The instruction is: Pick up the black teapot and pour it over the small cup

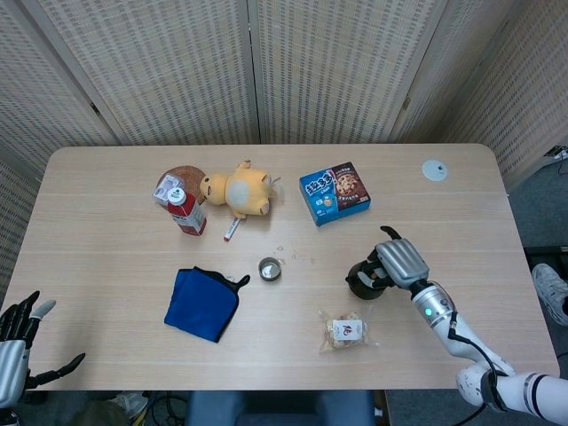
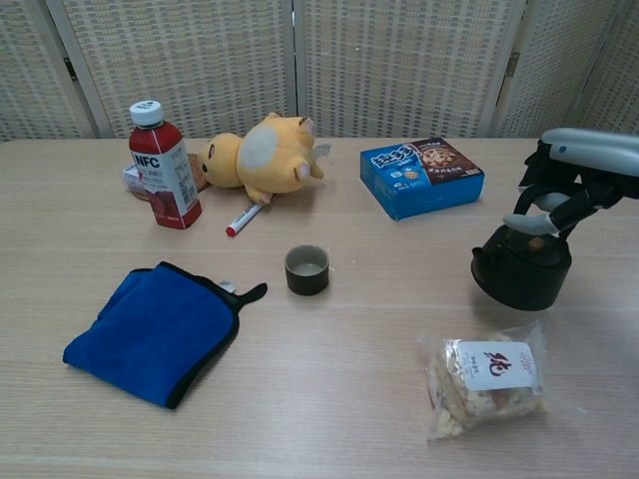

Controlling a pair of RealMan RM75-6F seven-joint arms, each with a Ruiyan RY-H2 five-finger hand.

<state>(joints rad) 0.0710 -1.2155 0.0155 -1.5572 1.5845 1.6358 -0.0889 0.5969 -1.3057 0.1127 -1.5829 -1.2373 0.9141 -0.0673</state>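
Between the black teapot (image 2: 522, 269) and the small cup (image 2: 307, 269) the table (image 2: 399, 329) lies bare, an open lane. The snack bag (image 2: 486, 382) sits just in front of the teapot and the blue cookie box (image 2: 421, 177) behind that lane. The blue cloth (image 2: 155, 331) lies beyond the cup on its far side.

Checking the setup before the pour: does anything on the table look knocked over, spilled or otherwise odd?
Only the yellow plush toy lies on its side, beside the red juice bottle. No spill shows; the small cup stands upright, and the right hand holds the black teapot.
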